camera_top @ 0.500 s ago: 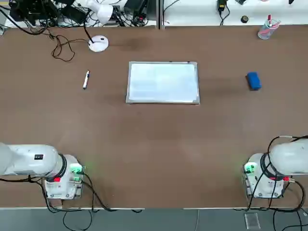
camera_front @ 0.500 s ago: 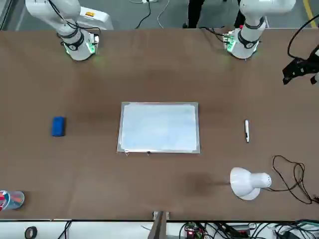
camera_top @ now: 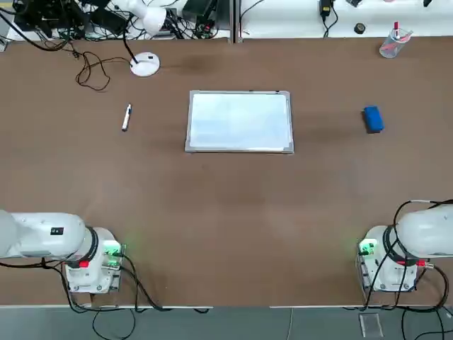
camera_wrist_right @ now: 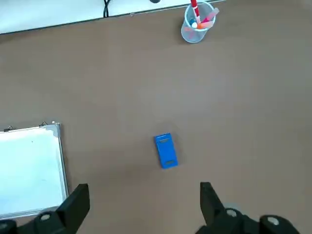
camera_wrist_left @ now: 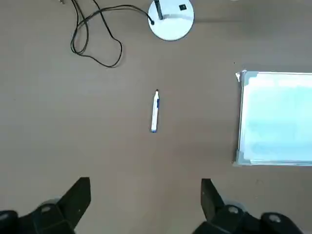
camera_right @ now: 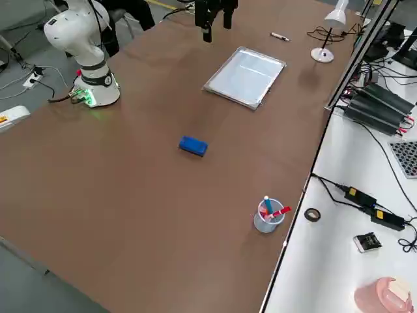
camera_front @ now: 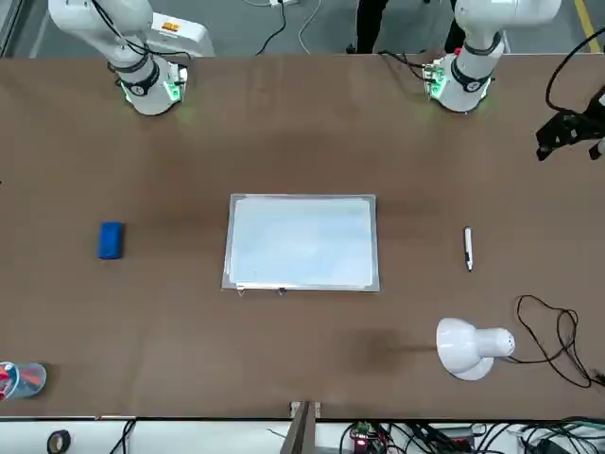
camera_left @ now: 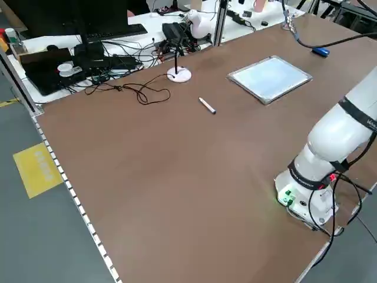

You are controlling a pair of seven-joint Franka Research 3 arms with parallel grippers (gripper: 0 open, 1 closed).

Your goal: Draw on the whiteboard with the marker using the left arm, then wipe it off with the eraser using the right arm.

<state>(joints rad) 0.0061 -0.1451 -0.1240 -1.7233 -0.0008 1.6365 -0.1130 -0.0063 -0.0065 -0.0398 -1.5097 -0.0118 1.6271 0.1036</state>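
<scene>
Brown tabletop [camera_top: 233, 205]; my left fingers [camera_wrist_left: 75, 202] and right fingers [camera_wrist_right: 75, 207] spread wide, holding nothing. Whiteboard [camera_top: 241, 122] lies between marker [camera_top: 127, 117] and eraser [camera_top: 374, 119]; lamp [camera_front: 463, 348] near the marker. Top view cuts off my arms.

A round-based lamp [camera_top: 145, 64] and a cup [camera_top: 395, 43] holding pens [camera_right: 278, 212] stand well apart.
</scene>
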